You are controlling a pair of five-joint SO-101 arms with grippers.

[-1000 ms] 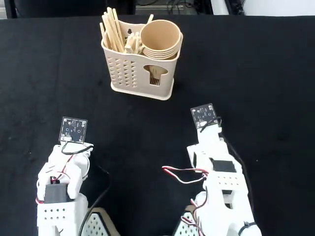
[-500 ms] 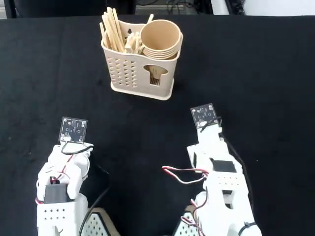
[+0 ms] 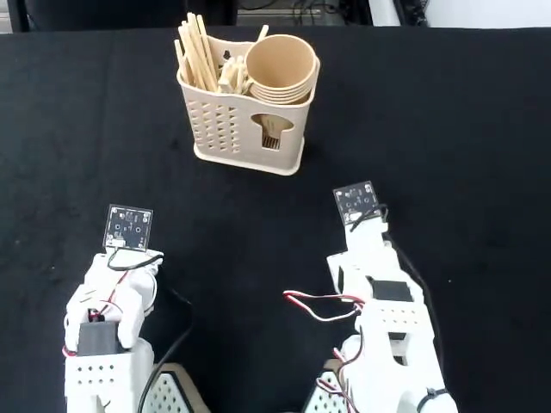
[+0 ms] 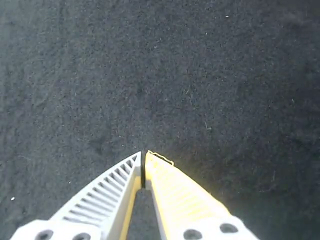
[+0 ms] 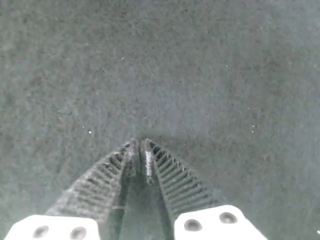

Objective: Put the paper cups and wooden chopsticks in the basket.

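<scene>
Nothing moved in last sec. Left gripper, right gripper: jaws together, empty. Cups, chopsticks in basket well ahead of jaws; task prob. done.

You are working at a robotics test bench, the kind found in a lab or a maker's workroom. The table is covered edge to edge with plain black cloth, which up close is felt-like and flecked with lint. At the near edge stands one white plastic arm beside a second arm. Both have bare motor blocks, loose red and white wires and small uncovered circuit boards. Beyond the far edge lie dark equipment and cables. A basket of paper cups and chopsticks sits by itself on the cloth like a staged test piece.
</scene>
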